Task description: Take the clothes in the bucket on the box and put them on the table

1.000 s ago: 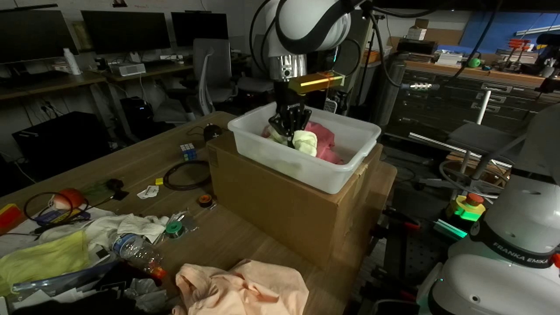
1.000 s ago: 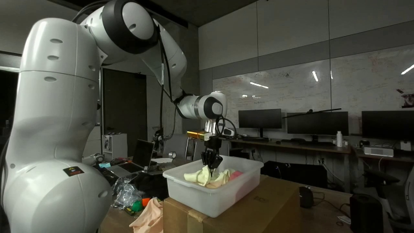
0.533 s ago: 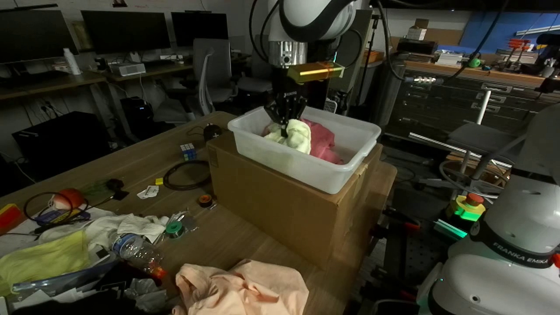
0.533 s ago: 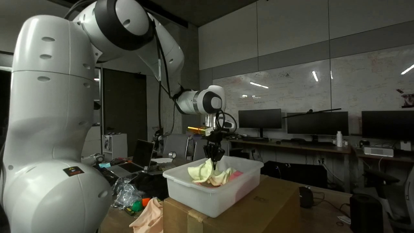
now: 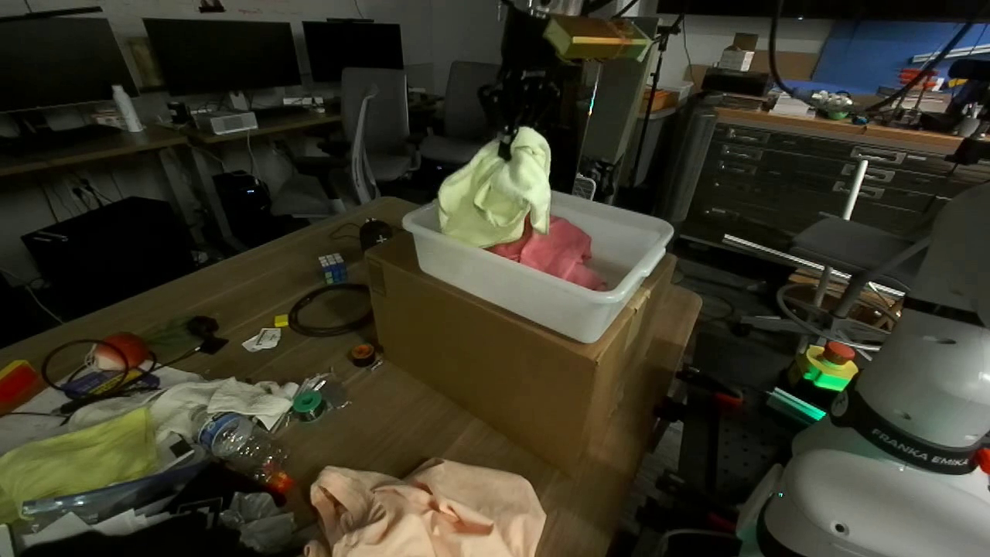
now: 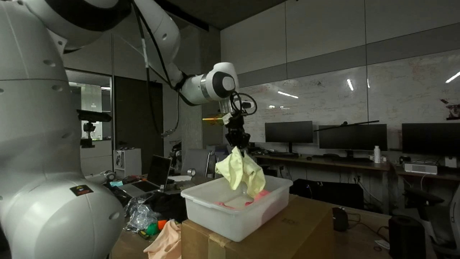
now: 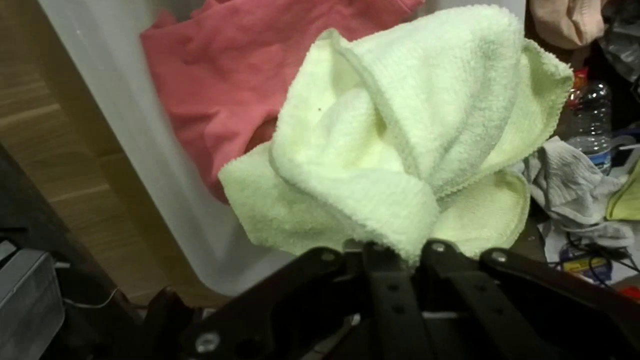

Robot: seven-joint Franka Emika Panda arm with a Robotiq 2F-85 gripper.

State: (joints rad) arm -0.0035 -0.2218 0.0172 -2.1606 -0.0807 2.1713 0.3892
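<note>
Hanging from the black two-finger robot gripper, a pale yellow-green terry cloth shows at upper centre in an exterior view, draped in loose folds. Gripper state: fingers drawn together on the gathered top of the cloth, pinching it; in the wrist view they enter at the bottom of the frame, with the fabric spread above them. Cloth position: over the white translucent plastic tub, lower folds overlapping its interior in both exterior views; cannot tell whether they touch the contents. A crumpled red-pink cloth lies inside the tub, upper left of the wrist frame. The tub sits on a large brown cardboard box, itself on a wood-grain table. A rumpled peach-coloured cloth lies on the table, bottom centre in an exterior view. Lower left of that frame: a clear plastic bottle with red cap and a bright yellow cloth. Left of the box: a multicoloured puzzle cube and a coiled black cable.
</note>
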